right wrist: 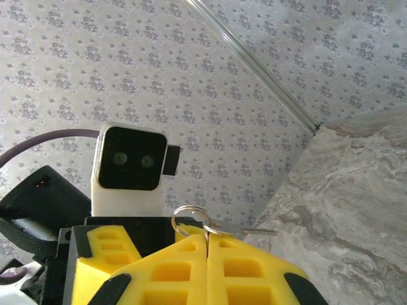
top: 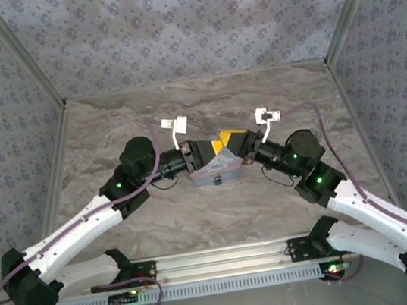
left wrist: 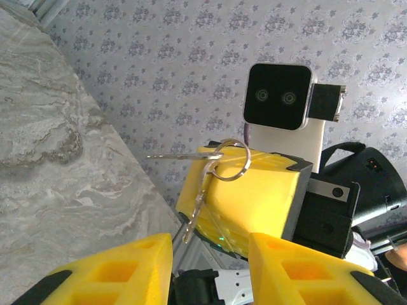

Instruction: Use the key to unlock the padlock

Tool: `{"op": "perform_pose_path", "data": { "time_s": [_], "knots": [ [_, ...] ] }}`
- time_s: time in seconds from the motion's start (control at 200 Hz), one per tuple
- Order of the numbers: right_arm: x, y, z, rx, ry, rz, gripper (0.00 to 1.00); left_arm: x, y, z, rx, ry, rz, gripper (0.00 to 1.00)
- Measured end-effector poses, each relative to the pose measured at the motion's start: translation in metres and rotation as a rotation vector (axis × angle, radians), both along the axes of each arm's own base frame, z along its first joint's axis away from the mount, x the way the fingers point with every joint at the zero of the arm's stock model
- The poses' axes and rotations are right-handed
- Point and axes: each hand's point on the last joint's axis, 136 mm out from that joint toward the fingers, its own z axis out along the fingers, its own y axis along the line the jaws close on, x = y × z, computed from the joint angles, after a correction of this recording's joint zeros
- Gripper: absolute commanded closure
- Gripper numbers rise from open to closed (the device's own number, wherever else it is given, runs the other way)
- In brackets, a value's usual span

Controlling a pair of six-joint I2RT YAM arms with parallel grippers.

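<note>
My right gripper point(right wrist: 206, 244) is shut on the key point(right wrist: 251, 230). Its ring point(right wrist: 189, 219) pokes out of the seam between the yellow fingers, and the blade points sideways. In the left wrist view the same right gripper point(left wrist: 254, 197) faces me, with the key ring point(left wrist: 232, 159) on top, one key point(left wrist: 172, 155) sticking out level and a second key point(left wrist: 197, 210) hanging down. My left gripper point(left wrist: 210, 244) stands open just short of it, with nothing between its fingers. From above, both grippers point(top: 209, 151) point(top: 227, 145) meet mid-table. A grey-blue box with a small dark thing at its front, probably the padlock point(top: 218, 172), lies right under them.
The marbled table point(top: 204, 106) spreads behind and to both sides of the grippers. Patterned walls point(top: 184, 25) close off the back and sides. An aluminium rail point(top: 219, 257) with the arm bases runs along the near edge.
</note>
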Motion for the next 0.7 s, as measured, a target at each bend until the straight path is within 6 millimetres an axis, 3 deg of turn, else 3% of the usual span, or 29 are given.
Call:
{"op": "perform_pose_path", "data": {
  "time_s": [0.105,0.39,0.565,0.7],
  "knots": [
    [-0.0014,0.0007,0.0021,0.015,0.001,0.006,1.0,0.0001,-0.0001,-0.0001,0.0,0.0,0.0,0.63],
    [-0.0024,0.0013,0.0004,0.024,0.002,0.012,1.0,0.0001,-0.0003,0.0,0.001,-0.003,0.005,0.85],
    [-0.0041,0.0,0.0035,0.034,-0.008,0.013,1.0,0.0006,-0.0002,-0.0001,0.001,-0.003,0.008,0.89],
    [-0.0045,-0.0005,0.0027,0.037,-0.006,0.013,1.0,0.0005,0.0,-0.0003,0.003,-0.004,0.008,0.98]
  ]
}}
